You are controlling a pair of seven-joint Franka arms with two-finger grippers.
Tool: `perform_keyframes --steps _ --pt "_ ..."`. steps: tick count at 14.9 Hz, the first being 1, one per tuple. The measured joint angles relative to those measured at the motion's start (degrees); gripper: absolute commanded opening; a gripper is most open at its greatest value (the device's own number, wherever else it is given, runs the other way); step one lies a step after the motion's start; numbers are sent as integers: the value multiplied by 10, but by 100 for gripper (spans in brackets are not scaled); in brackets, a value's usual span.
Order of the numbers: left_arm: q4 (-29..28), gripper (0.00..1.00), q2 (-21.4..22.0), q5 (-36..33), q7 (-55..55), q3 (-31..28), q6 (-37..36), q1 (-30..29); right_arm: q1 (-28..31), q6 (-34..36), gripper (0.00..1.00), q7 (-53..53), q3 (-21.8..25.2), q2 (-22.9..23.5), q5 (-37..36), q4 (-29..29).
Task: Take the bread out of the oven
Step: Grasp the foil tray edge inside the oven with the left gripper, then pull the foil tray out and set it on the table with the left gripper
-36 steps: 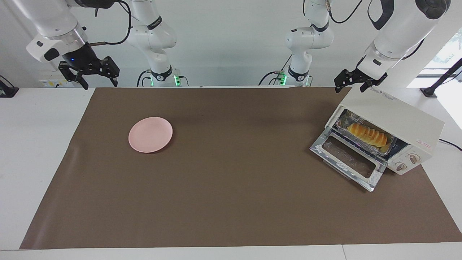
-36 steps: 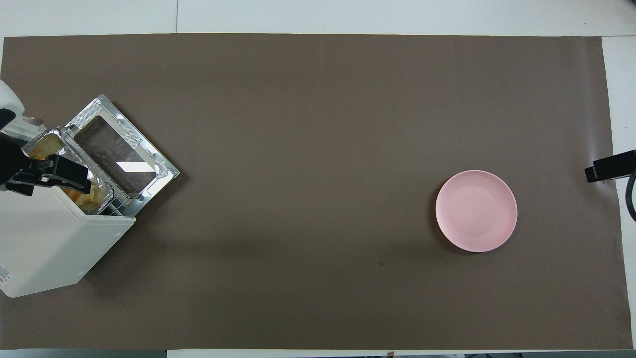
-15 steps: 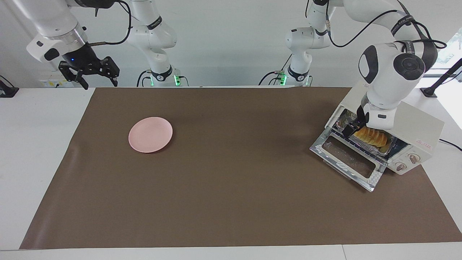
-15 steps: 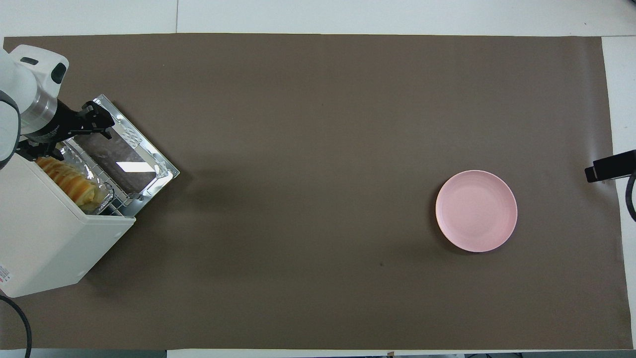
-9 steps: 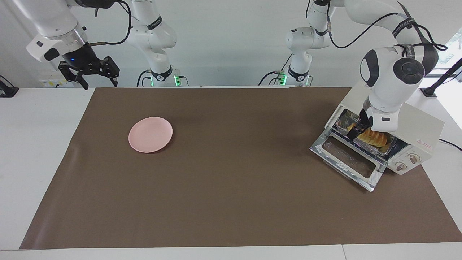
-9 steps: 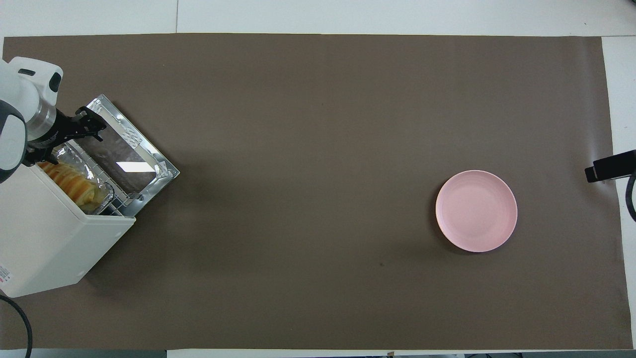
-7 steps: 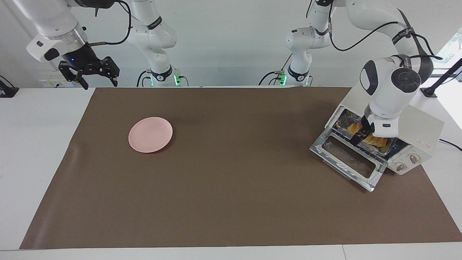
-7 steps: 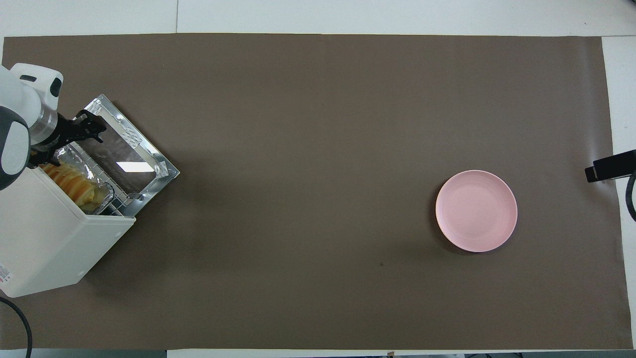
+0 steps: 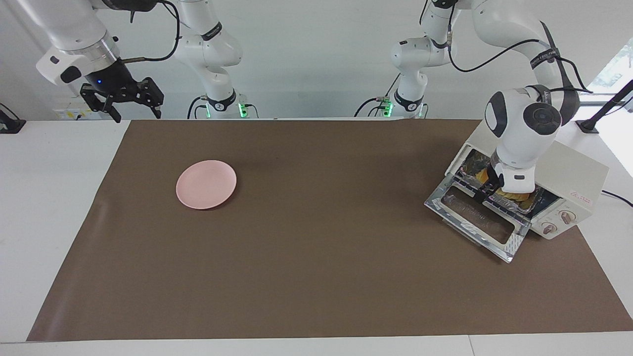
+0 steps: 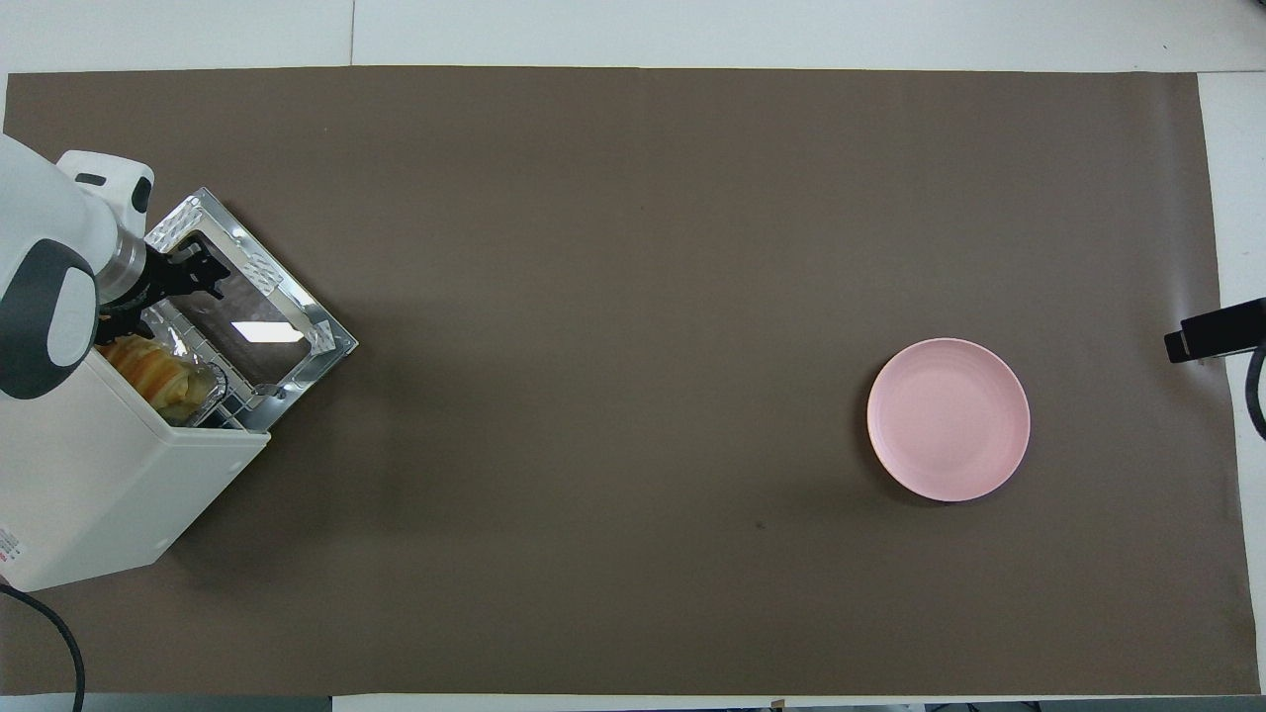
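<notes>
The cream-white oven stands at the left arm's end of the table with its glass door folded down flat. The golden bread lies in a foil tray on the rack in the oven's mouth, mostly hidden by the wrist. My left gripper is low at the oven's mouth, right at the bread. In the overhead view the oven, bread and left gripper show too. My right gripper waits open above the right arm's end of the table.
A round pink plate lies on the brown mat toward the right arm's end; it also shows in the overhead view. The oven's knobs face away from the robots.
My left gripper has come down from above the oven's top into its open mouth and now covers most of the bread. The right arm has not moved.
</notes>
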State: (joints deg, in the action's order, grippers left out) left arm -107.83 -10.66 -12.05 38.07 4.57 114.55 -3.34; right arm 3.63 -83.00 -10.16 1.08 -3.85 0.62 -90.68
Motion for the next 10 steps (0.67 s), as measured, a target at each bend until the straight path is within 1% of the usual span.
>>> perform_keyframes --steps 1,3,4,5,6,10 --pt "-8 48 0 0 0 -1 6 0 0 0 100 0 0 0 0 0" --pt "-18 33 1 0 1 -2 12 0 0 0 100 0 0 0 0 0" --pt "-22 22 2 0 1 -2 15 0 0 0 100 0 0 0 0 0" --pt "-24 8 3 0 1 -2 16 -1 0 0 100 0 0 0 0 0" --pt "-25 0 4 0 1 -2 18 -1 0 0 100 0 0 0 0 0" --pt "-25 0 8 -1 1 -3 19 -3 0 0 100 0 0 0 0 0"
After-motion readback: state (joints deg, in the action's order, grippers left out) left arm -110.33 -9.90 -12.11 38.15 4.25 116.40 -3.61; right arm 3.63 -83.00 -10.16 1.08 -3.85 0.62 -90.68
